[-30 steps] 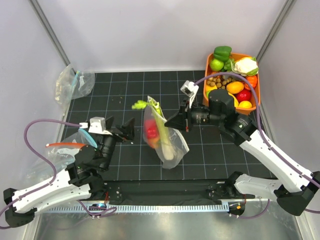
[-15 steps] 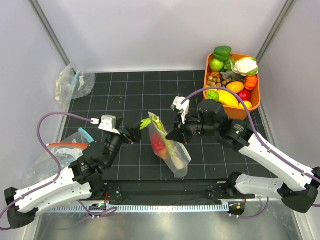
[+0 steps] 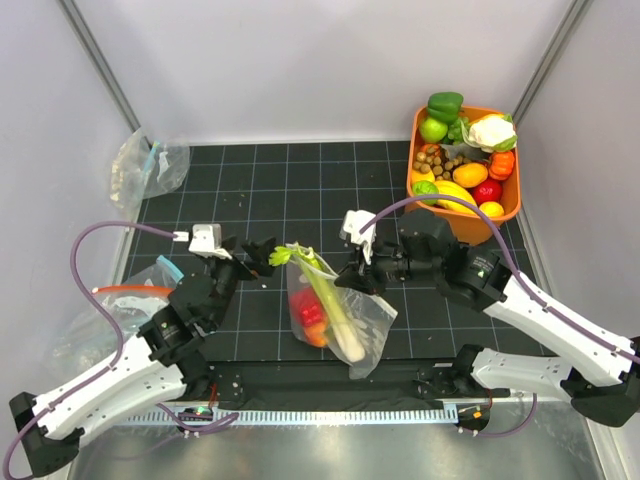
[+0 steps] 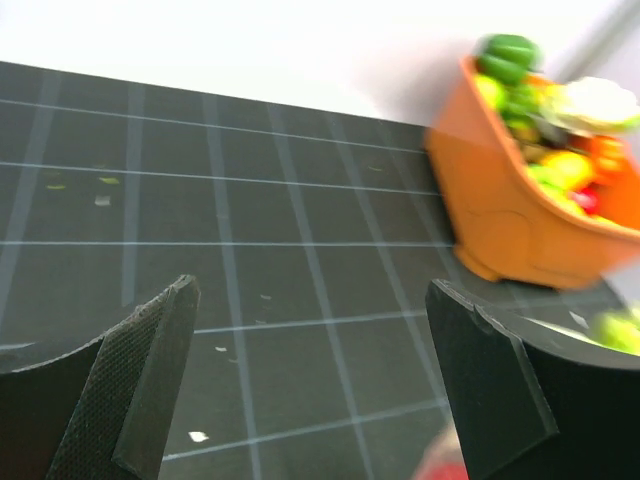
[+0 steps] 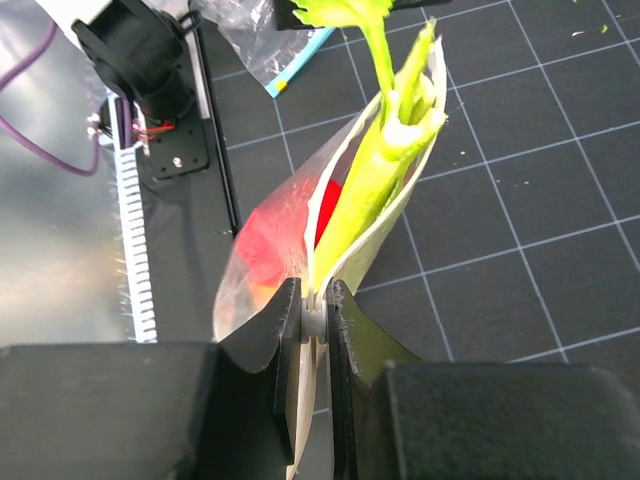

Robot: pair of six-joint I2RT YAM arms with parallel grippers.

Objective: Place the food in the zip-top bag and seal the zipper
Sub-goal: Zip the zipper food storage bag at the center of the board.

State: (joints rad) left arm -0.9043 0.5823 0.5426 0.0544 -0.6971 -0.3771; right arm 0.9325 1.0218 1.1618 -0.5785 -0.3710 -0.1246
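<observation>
From above, the zip-top bag (image 3: pixel 345 325) hangs above the table (image 3: pixel 300 180) between the arms. The celery stalk (image 3: pixel 328 298) and red toy vegetables (image 3: pixel 309 313) are inside, and the leafy end pokes out of the unsealed mouth. The right pincer (image 3: pixel 357 281) grips the bag's edge, likely to steady it. The left pincer (image 3: pixel 256 264) hovers just beside the leaves.

The left wrist view shows that pincer wide apart and empty, with the orange basket (image 4: pixel 500 240) beyond.

The right wrist view shows that pincer clamped on the bag's rim, probably holding the mouth for sealing.
</observation>
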